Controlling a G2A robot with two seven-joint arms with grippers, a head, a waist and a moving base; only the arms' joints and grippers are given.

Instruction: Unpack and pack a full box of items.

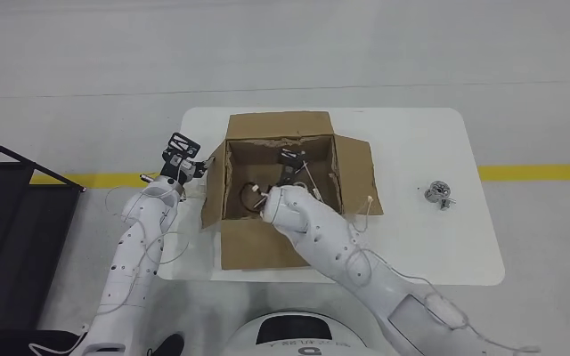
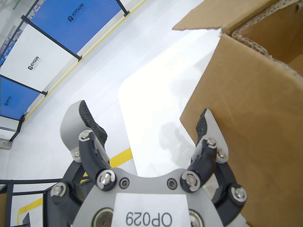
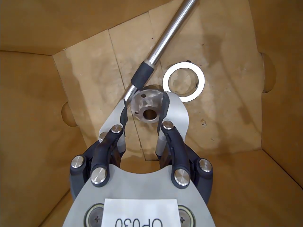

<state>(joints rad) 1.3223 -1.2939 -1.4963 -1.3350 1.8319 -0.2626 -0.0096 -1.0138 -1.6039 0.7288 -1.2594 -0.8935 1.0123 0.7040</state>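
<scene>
White counter (image 1: 419, 142) carries the open cardboard box (image 1: 267, 245) at frame centre. Left pincer (image 2: 143, 106), spread wide, sits beside the box's left wall. Right pincer (image 3: 144, 99), inside the box, straddles a metal hub (image 3: 145, 111), jaws apart, beside a rod (image 3: 170, 29) and a ring (image 3: 183, 85).

In the right wrist view the right tool (image 3: 144, 99) is hiding the near end of the rod (image 3: 170, 29), the right flank of the hub (image 3: 146, 106) and a bit of the rim of the ring (image 3: 183, 81), and whether it is gripping the hub cannot be told. In the top view the right arm is covering much of the floor of the box (image 1: 267, 245), while the small metal part (image 1: 438, 193) lying on the table (image 1: 419, 249) is showing too small to identify. In the left wrist view the picture's edge is cutting the box off.
</scene>
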